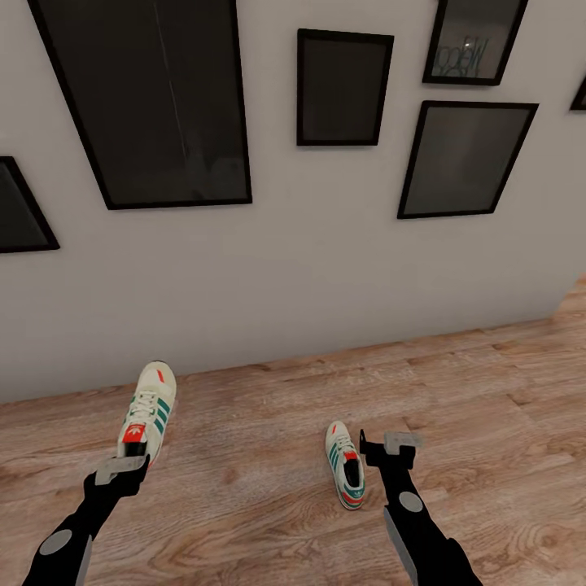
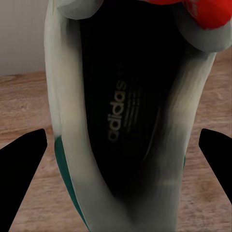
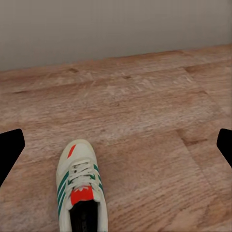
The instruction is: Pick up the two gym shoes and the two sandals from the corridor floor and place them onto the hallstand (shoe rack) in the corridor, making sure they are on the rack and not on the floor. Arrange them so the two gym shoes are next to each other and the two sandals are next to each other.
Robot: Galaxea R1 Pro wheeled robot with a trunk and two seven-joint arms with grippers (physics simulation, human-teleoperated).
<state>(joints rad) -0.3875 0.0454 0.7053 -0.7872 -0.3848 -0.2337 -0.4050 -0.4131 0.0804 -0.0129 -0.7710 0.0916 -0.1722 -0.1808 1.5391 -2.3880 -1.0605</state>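
One of two gym shoes lies on the corridor floor (image 1: 488,423) near the wall. The left claw (image 1: 122,472), fingers closed, holds one shoe up by its heel. The right claw (image 1: 391,448), fingers spread, hovers beside the other shoe (image 1: 345,465).

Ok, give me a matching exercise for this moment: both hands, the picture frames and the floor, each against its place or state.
Things:
1. left hand
2. right hand
3. picture frames
4. corridor floor

Places or states:
a. hanging on the grey wall
b. closed, holding up the left gym shoe
c. open, next to the right gym shoe
d. light brown wood planks

Pairs: 1-b, 2-c, 3-a, 4-d
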